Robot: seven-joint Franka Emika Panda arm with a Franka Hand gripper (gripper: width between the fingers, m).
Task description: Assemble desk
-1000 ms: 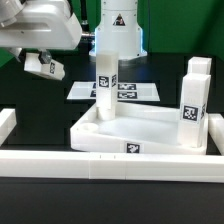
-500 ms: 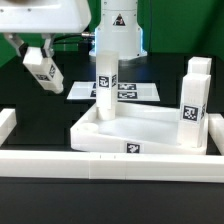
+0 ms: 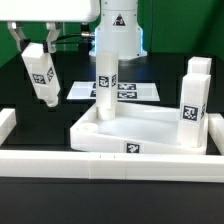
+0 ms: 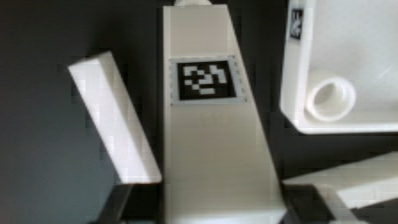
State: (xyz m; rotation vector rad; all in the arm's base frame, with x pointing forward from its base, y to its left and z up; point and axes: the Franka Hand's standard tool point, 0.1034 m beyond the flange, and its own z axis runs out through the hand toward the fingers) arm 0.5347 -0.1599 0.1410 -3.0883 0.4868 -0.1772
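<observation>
Above the table, your gripper (image 3: pixel 38 62) is clamping a tilted leg (image 3: pixel 41 78), seemingly firmly, and is turning it upright, clear of the tabletop (image 3: pixel 150 132).

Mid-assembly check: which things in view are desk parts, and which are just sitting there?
Job:
tabletop
upright leg in its corner
two legs at the exterior view's right
leg held in the hand

Not the job:
marker board
border wall
</observation>
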